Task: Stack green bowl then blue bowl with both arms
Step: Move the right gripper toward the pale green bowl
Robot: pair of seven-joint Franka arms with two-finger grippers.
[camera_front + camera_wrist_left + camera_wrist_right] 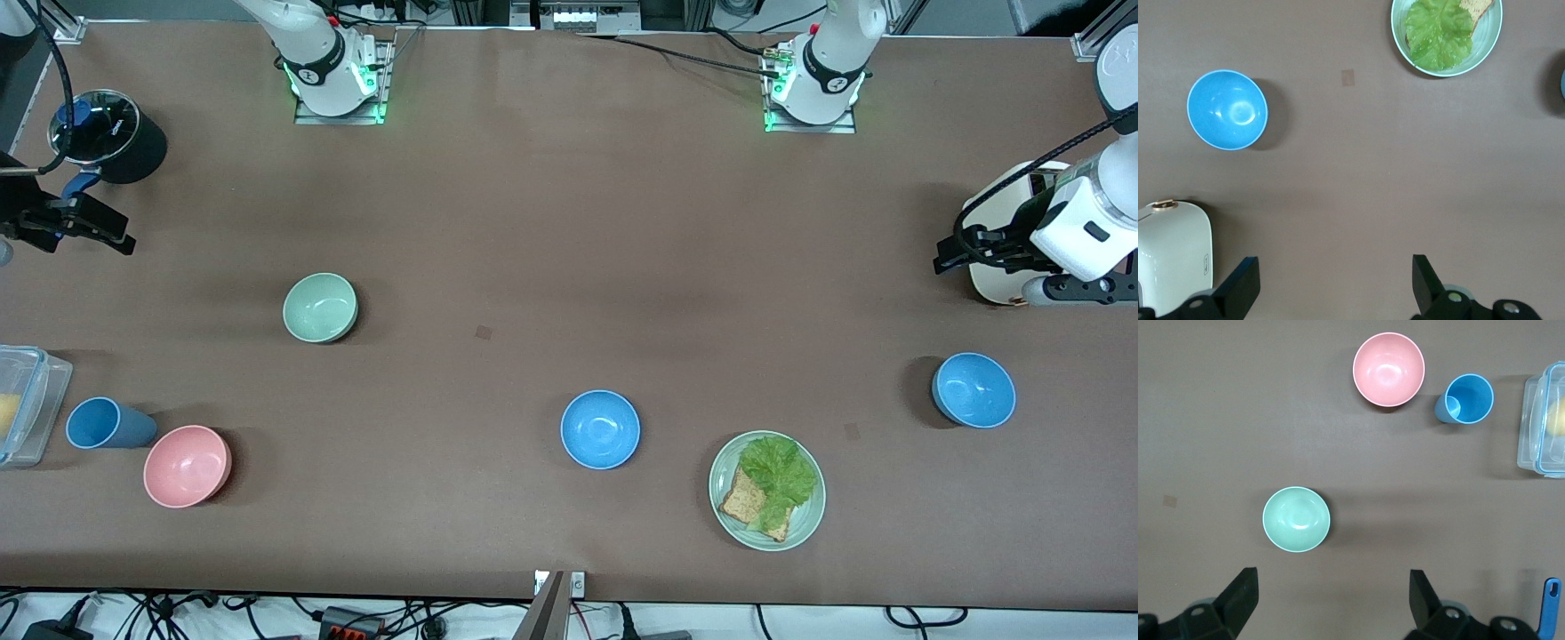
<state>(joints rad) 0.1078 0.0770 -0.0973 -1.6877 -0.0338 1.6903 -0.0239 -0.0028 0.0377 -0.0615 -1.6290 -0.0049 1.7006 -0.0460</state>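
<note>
Nearest, one blue bowl [600,429] sits mid-table, a second [973,389] farther toward the left arm's end, the green bowl [320,307] farther still — both grippers, left [956,252] and right [111,233], hang wide open above the table's ends.

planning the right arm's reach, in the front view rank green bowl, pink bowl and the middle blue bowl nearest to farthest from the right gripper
From the right gripper:
1. green bowl, toward mid-table.
2. pink bowl, nearer the front camera, beside the blue cup.
3. middle blue bowl, mid-table.
</note>
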